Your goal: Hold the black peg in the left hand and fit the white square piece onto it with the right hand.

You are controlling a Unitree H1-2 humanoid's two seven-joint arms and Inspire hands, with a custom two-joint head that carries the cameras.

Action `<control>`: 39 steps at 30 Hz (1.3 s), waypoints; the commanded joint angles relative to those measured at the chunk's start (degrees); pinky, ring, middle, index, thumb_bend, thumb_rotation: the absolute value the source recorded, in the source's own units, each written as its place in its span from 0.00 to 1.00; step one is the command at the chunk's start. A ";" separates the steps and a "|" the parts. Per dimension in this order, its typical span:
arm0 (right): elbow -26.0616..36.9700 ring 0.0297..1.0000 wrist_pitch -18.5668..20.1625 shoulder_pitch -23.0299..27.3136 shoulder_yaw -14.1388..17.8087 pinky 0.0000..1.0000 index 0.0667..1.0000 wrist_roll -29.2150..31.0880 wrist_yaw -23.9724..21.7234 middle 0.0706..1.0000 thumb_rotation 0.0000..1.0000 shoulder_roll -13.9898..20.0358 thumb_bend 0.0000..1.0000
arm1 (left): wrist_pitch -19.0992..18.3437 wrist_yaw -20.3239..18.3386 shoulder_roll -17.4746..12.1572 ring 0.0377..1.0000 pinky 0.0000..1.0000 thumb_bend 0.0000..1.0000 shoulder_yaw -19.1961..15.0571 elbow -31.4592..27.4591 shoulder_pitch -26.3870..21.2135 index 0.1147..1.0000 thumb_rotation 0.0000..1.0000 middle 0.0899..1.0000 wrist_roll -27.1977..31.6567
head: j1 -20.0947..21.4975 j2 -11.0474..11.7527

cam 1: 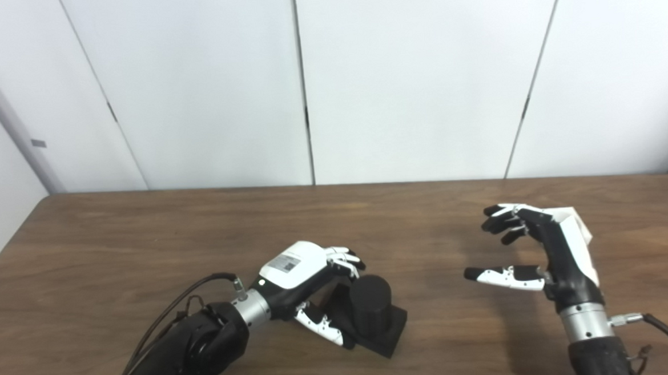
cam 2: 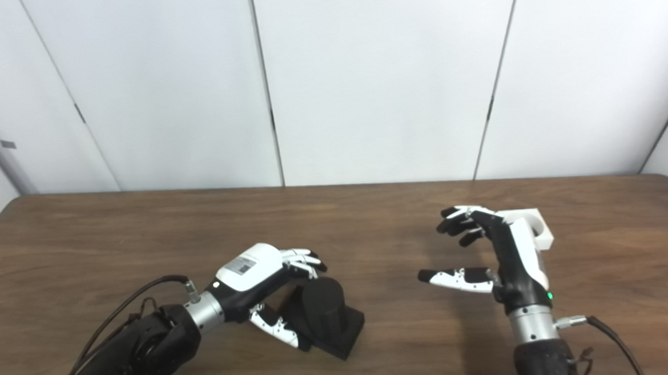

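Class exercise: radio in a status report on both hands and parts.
Left hand closing around black peg, grip unconfirmed. Right hand open, empty. White square piece on table behind it. Nothing in the way.

Left hand [cam 1: 310, 280]: low over the wooden table [cam 1: 142, 243], fingers curled beside the black peg [cam 1: 373, 311] (contact unclear).
Black peg: a cylinder on a square base, upright, by the table's near edge.
Right hand [cam 1: 537, 251]: raised, fingers spread, empty.
White square piece [cam 1: 577, 224]: just behind the right hand, mostly hidden.
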State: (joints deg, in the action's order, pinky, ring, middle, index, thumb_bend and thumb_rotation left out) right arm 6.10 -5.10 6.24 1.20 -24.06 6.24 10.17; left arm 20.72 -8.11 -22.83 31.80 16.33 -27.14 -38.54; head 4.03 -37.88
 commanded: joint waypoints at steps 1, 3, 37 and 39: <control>2.65 0.56 -0.81 2.30 0.26 0.47 0.46 -0.13 0.98 0.65 0.12 -0.07 0.50 | -0.38 -3.16 -0.32 0.90 0.81 0.52 2.88 2.35 0.26 0.42 0.07 0.81 -5.13 | 0.06 -0.07; 2.89 0.56 -1.24 2.36 0.36 0.47 0.46 0.08 1.02 0.65 0.12 0.00 0.50 | -0.86 -3.67 -0.12 0.90 0.82 0.52 3.72 2.61 -0.08 0.42 0.07 0.82 -6.12 | 1.46 0.05; 2.89 0.97 21.61 22.86 -11.88 0.92 0.86 -34.54 -43.90 0.95 0.12 32.10 0.88 | 4.27 1.23 -5.21 0.82 0.75 0.52 5.98 4.24 0.47 0.42 0.06 0.77 -8.41 | 24.37 10.48; 0.69 0.98 21.61 23.97 -12.57 0.93 0.88 -35.60 -44.03 0.95 0.13 31.83 0.87 | 4.94 1.66 -5.21 0.82 0.75 0.52 5.78 4.62 0.53 0.42 0.06 0.77 -8.25 | 24.30 10.44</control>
State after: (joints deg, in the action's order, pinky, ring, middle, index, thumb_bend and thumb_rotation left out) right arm 6.67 15.60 26.98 -11.85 -58.07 -38.40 40.83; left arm 25.01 -3.06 -25.53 35.61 18.16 -29.29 -43.31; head 28.30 -27.33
